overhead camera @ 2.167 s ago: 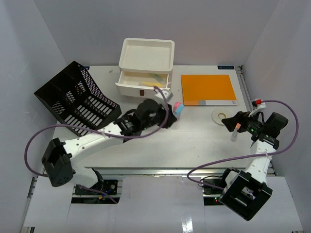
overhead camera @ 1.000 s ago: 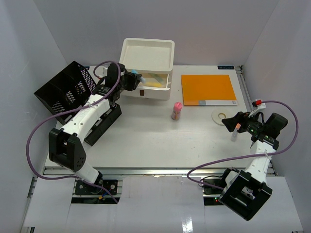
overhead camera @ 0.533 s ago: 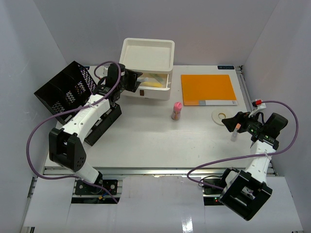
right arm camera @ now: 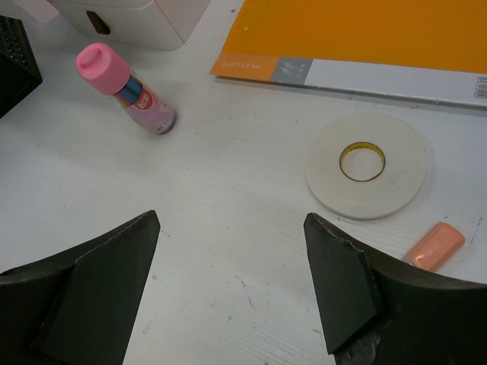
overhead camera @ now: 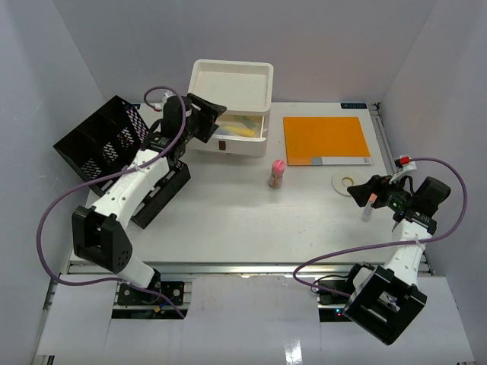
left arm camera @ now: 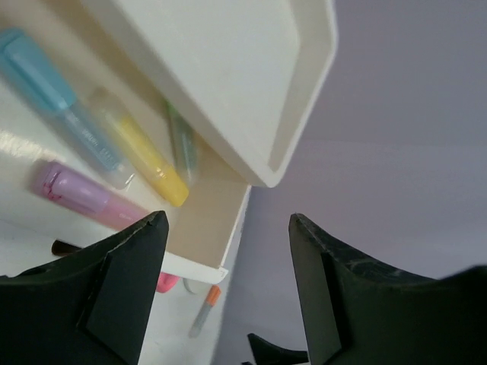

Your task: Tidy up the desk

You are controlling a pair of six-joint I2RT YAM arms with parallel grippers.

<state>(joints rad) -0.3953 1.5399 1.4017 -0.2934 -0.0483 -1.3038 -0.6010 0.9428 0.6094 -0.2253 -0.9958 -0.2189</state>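
The desk (overhead camera: 228, 228) lies under me, between white walls. At the open drawer (overhead camera: 228, 143) my left claw (overhead camera: 211, 119) is spread, empty (right claw (right arm camera: 230, 219) too); turning away low, a finger may catch its edge.

Robot lab test cell, dressed up as an office desk. White worktop (overhead camera: 228, 220) is boxed in by plain white walls (overhead camera: 319, 46) at 9, 12 and 3 o'clock. Metal rail (overhead camera: 251, 268) at 6 o'clock, two robot arms (overhead camera: 137, 182) mounted there. Office props: black mesh file rack (overhead camera: 99, 144) at 10 o'clock, white drawer box (overhead camera: 230, 91) at 12 with highlighters (left arm camera: 144, 156) inside, orange pad (overhead camera: 326, 137) at 2, tape roll (overhead camera: 345, 181) at 3, glue stick (overhead camera: 277, 173) near centre.
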